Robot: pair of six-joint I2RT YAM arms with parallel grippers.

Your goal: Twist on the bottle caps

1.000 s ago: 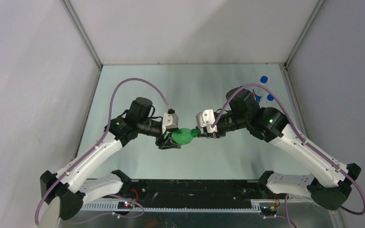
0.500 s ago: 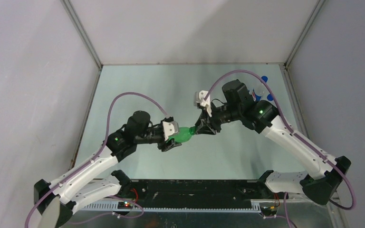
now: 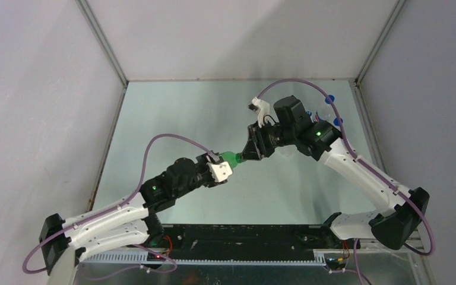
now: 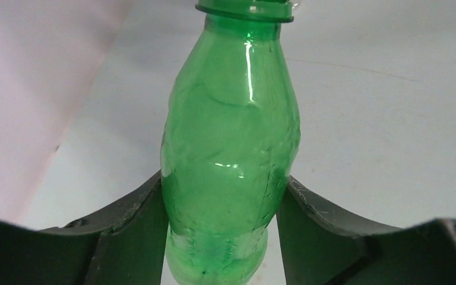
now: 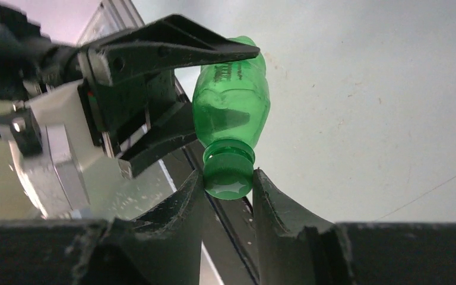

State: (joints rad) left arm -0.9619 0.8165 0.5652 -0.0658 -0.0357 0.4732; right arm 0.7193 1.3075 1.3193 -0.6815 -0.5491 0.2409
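Note:
A translucent green bottle (image 3: 230,157) hangs in the air above the middle of the table, lying roughly level between the two arms. My left gripper (image 4: 222,180) is shut on the bottle's (image 4: 231,148) lower body, one finger on each side. A dark green bottle cap (image 5: 228,173) sits on the bottle's (image 5: 231,107) neck. My right gripper (image 5: 228,176) is shut on that cap, its fingers pressing the ribbed sides. From above, the right gripper (image 3: 244,157) meets the bottle's mouth from the right, and the left gripper (image 3: 224,161) holds it from the left.
Bright blue caps (image 3: 331,99) show at the back right, behind the right arm, near the side wall. The black rail (image 3: 243,237) with both arm bases runs along the near edge. The green table (image 3: 184,113) is walled on three sides.
The left arm has drawn back towards its base and turned, tilting the bottle's mouth to the far right. The right wrist has rolled and moved farther back. Both grips have held.

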